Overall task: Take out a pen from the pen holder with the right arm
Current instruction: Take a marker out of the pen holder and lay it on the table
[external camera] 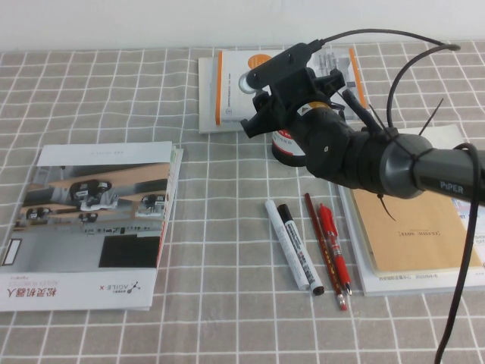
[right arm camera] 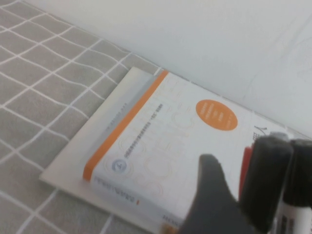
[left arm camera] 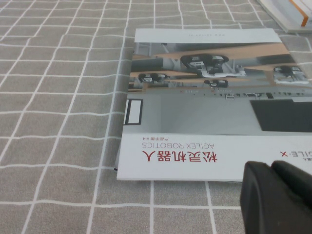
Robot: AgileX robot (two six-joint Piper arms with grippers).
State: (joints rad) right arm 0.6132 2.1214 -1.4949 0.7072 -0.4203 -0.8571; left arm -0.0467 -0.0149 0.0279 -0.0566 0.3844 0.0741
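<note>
The pen holder (external camera: 286, 145), a round cup with a red and white label, stands at the table's middle back, mostly hidden under my right arm. My right gripper (external camera: 259, 115) hangs right over it, open. In the right wrist view the right gripper (right arm camera: 240, 152) has the top of a red pen (right arm camera: 246, 163) between its dark fingers (right arm camera: 209, 195), with a gap left on one side. A black-capped white marker (right arm camera: 297, 195) stands just outside them. My left gripper (left arm camera: 270, 166) is shut and holds nothing, low over the near edge of a brochure (left arm camera: 195, 122).
On the cloth lie a white marker (external camera: 295, 246), a red pencil (external camera: 324, 250) and a red pen (external camera: 335, 246). An orange and white book (external camera: 227, 91) lies behind the holder, a brown notebook (external camera: 409, 227) to the right, and the AgileX brochure (external camera: 91, 224) to the left.
</note>
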